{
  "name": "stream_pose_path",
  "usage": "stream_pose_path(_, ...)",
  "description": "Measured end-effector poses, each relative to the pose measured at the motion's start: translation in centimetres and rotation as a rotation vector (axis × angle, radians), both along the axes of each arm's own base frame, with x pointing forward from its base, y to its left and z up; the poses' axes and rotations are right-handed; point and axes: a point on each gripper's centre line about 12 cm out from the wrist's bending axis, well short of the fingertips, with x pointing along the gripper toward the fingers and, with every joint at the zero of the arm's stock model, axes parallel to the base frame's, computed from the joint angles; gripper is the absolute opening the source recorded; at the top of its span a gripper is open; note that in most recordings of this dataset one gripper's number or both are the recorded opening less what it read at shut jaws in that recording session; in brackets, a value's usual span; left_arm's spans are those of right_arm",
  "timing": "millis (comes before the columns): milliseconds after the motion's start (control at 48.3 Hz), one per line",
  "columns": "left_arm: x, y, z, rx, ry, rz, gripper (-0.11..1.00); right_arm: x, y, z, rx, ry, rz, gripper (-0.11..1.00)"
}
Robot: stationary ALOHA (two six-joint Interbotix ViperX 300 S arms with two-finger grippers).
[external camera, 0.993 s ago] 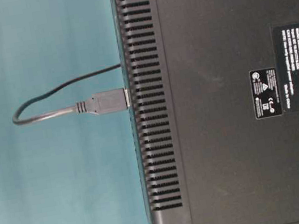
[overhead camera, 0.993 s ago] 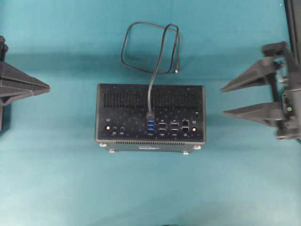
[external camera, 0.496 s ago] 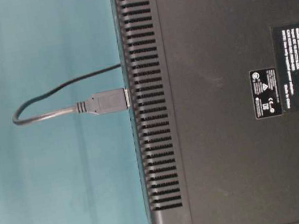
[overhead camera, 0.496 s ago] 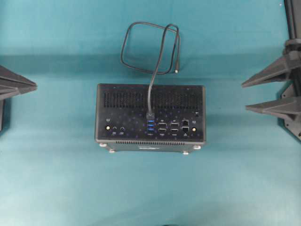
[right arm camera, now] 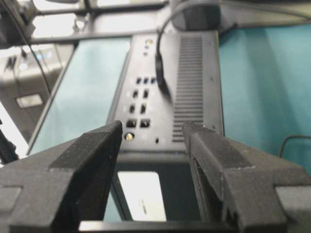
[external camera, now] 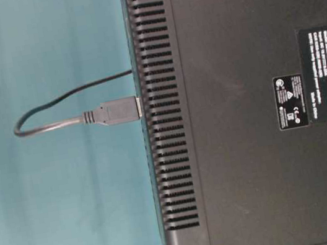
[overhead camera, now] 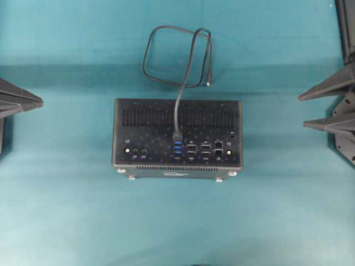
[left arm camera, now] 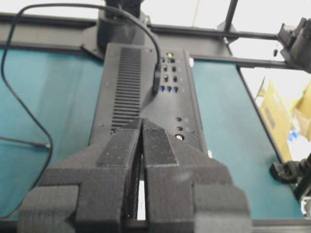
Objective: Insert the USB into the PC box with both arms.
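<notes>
Sitting apparently plugged into PC box [overhead camera: 177, 138], USB [overhead camera: 177, 134], well apart from end effectors

A teal cloth [overhead camera: 66, 210] covers the whole table, smooth apart from a faint crease line running across it. Beyond the table's far edge runs a frame of dark metal bars [left arm camera: 252, 35]. Past the table's side stand tan cardboard boxes [left arm camera: 279, 114], blurred against a bright background.
</notes>
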Motion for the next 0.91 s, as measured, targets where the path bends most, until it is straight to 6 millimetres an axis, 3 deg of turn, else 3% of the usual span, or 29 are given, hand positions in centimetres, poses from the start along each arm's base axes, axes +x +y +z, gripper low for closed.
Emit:
stream_pose_path(662,0.1,0.0,-0.8,0.01,0.019,0.001,0.0,-1.4,-1.0,-0.7,-0.004,0.036,-0.05,0.6)
stream_pose_path(910,-1.3,0.1,-1.5,0.013,-0.013,-0.001,0.0,-2.0,-1.1,-1.4,-0.003,0.028,-0.049,0.6)
